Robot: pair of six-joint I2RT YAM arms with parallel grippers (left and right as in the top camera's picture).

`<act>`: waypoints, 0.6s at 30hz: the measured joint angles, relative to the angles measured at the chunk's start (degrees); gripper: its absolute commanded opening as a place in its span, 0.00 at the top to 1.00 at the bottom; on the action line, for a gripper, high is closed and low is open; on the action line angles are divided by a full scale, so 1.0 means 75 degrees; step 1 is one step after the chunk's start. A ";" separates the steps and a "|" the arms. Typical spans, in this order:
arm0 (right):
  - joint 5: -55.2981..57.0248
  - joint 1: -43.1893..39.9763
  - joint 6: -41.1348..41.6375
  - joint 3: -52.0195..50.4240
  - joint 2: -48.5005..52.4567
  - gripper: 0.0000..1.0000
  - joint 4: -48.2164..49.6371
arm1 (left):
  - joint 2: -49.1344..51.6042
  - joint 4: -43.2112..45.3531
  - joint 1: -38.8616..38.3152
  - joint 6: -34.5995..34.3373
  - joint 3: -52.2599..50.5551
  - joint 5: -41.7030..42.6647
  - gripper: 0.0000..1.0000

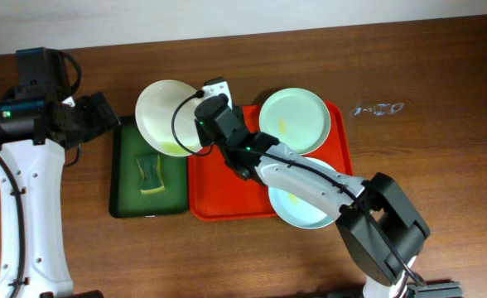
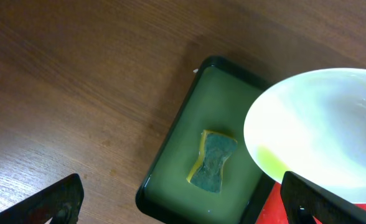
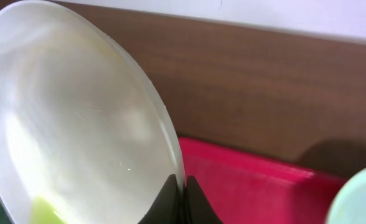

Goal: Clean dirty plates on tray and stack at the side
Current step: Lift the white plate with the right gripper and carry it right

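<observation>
My right gripper (image 1: 204,136) is shut on the rim of the cream-white plate (image 1: 165,116) and holds it tilted above the green tray; a yellow-green smear sits at its lower edge. The plate fills the left half of the right wrist view (image 3: 77,130), with my fingers (image 3: 182,199) pinching its edge, and shows in the left wrist view (image 2: 320,130). Two pale mint-blue plates lie on the red tray (image 1: 227,190): one at the back right (image 1: 295,120) with a small yellow smear, one at the front right (image 1: 306,203) partly under my right arm. My left gripper (image 2: 180,202) is open and empty, above the wood left of the green tray.
A dark green tray (image 1: 148,178) holding a green-and-yellow sponge (image 1: 151,172) lies left of the red tray; it also shows in the left wrist view (image 2: 170,155) with the sponge (image 2: 213,162). Clear crumpled film (image 1: 376,108) lies at the back right.
</observation>
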 measured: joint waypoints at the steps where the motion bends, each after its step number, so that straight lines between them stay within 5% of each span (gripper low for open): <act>1: 0.0213 0.0096 -0.0391 0.0000 0.0003 0.96 0.0224 | 0.0000 0.0000 0.0000 0.0000 0.0000 0.0000 0.01; 11: 0.3188 0.1480 -0.5155 0.0291 0.0003 0.96 0.2769 | 0.0000 0.0000 0.0000 0.0000 0.0000 0.0003 0.01; 18: 0.3552 0.1568 -0.7041 0.0297 0.0003 0.96 0.3914 | 0.0000 0.0000 0.0000 0.0000 0.0000 0.0000 0.01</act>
